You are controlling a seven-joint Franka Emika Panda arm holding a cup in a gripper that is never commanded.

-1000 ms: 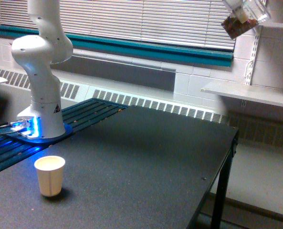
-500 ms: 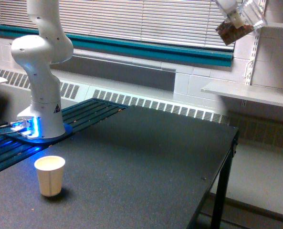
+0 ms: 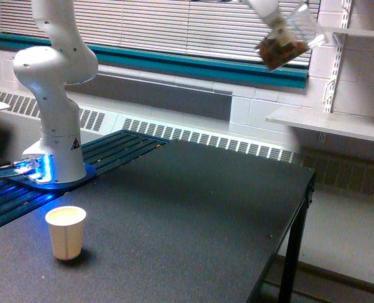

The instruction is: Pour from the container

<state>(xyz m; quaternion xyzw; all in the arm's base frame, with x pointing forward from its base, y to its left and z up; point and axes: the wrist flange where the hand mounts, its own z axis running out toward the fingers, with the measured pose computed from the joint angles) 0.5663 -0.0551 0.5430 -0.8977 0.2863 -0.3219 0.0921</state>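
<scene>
Holding: my end effector (image 3: pixel 270 14) grips the tilted container (image 3: pixel 286 42) high near the blinds (image 3: pixel 193 28).
Below: paper cup (image 3: pixel 65 231) upright on the table (image 3: pixel 193 221).

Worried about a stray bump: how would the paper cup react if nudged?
The paper cup looks thin-walled and light, so it would probably slide or tip easily. It stands upright and alone on the table, nothing bracing it. It looks empty.
</scene>
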